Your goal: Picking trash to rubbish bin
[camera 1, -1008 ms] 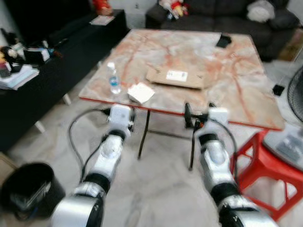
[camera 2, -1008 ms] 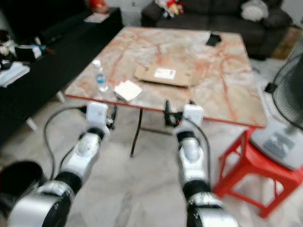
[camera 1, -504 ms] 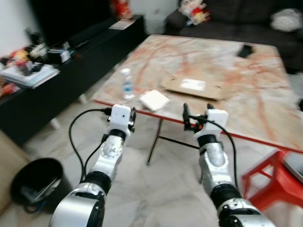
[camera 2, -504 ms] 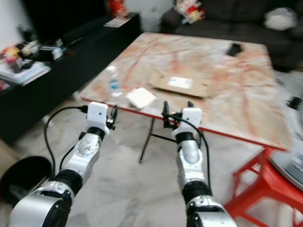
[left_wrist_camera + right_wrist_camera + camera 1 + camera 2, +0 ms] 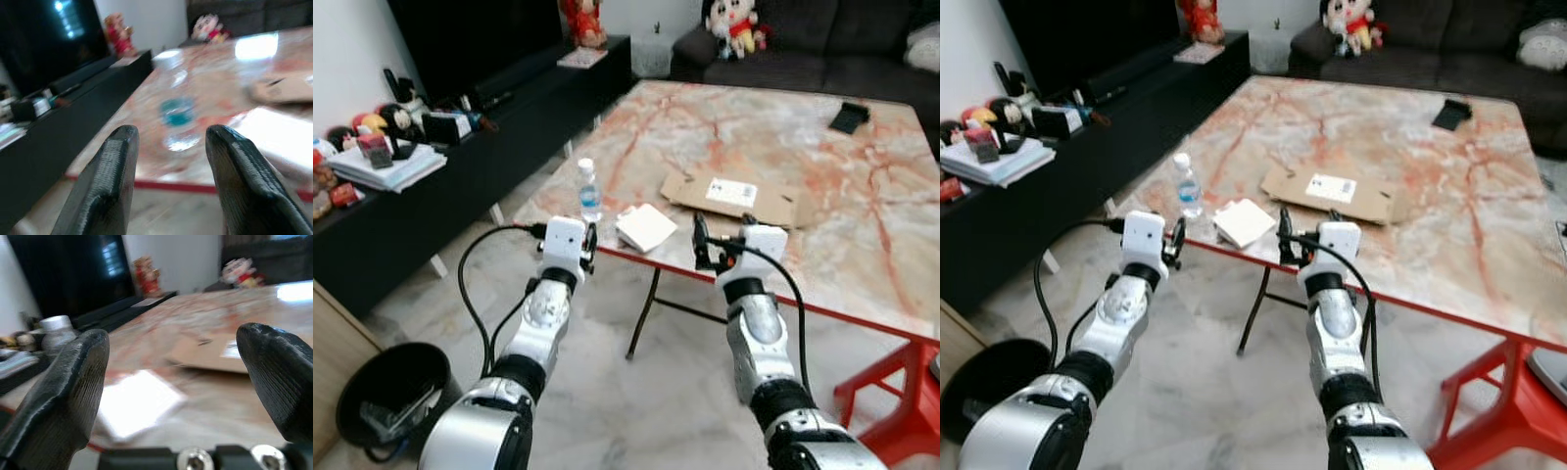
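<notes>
On the marble table [image 5: 862, 225], near its front edge, lie a white flat packet [image 5: 645, 227] and a flattened cardboard box [image 5: 732, 196]. A small water bottle [image 5: 588, 191] stands upright at the corner. My left gripper [image 5: 172, 134] is open just short of the table edge, facing the bottle [image 5: 178, 117]. My right gripper [image 5: 173, 338] is also open above table height, facing the packet [image 5: 137, 401] and the cardboard [image 5: 210, 350]. Neither holds anything. A black rubbish bin [image 5: 389, 397] stands on the floor at my lower left.
A long black bench [image 5: 440, 166] with books and toys runs along the left. A dark sofa [image 5: 803, 39] with dolls is behind the table. A black flat object [image 5: 850, 117] lies far on the table. A red stool [image 5: 901, 411] stands at lower right.
The whole view has shifted as I moved in on the table, and the picture is sharper. Both arms keep the same raised pose with open fingers; nothing on the table has moved.
</notes>
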